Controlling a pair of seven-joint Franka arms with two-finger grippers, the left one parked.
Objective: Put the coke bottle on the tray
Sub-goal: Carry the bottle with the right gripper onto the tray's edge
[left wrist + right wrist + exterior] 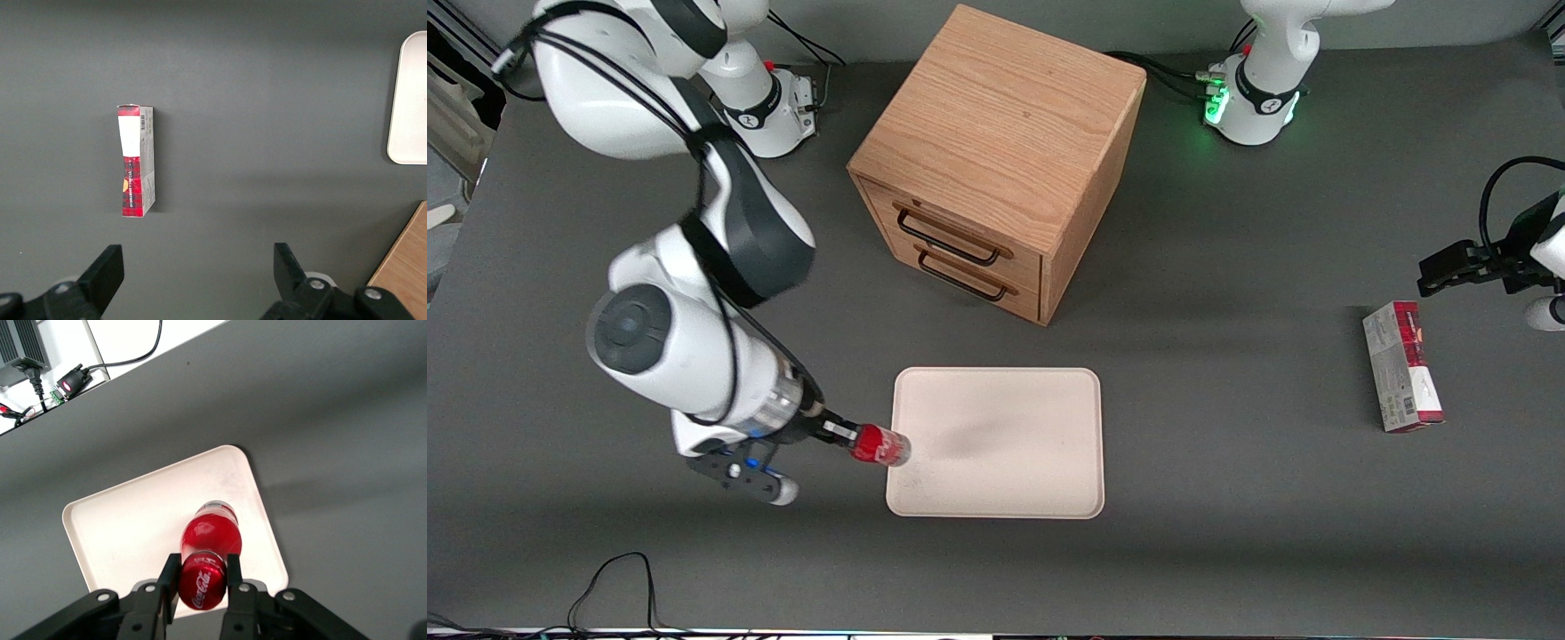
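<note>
Right arm's black two-finger gripper (852, 437) reaches out above the working-arm edge of the tray, fingers (169, 577) clamped on either side of the red cap of the small red-labelled coke bottle (880, 445). Bottle held tilted, clear base pointing out over the tray's rim; it does not touch the tray. The wrist camera shows the bottle (208, 550) over the tray surface (127, 527), reaching from its near edge towards the middle.

Large flat cream rectangular tray (1014, 418) with low rim lies on the dark grey table (1227, 551).

Oak-coloured wooden cabinet (996, 151) with two drawers and dark handles stands farther from the front camera than the tray.

Red-and-grey carton (1402, 366) lies flat toward the parked arm's end of the table.
</note>
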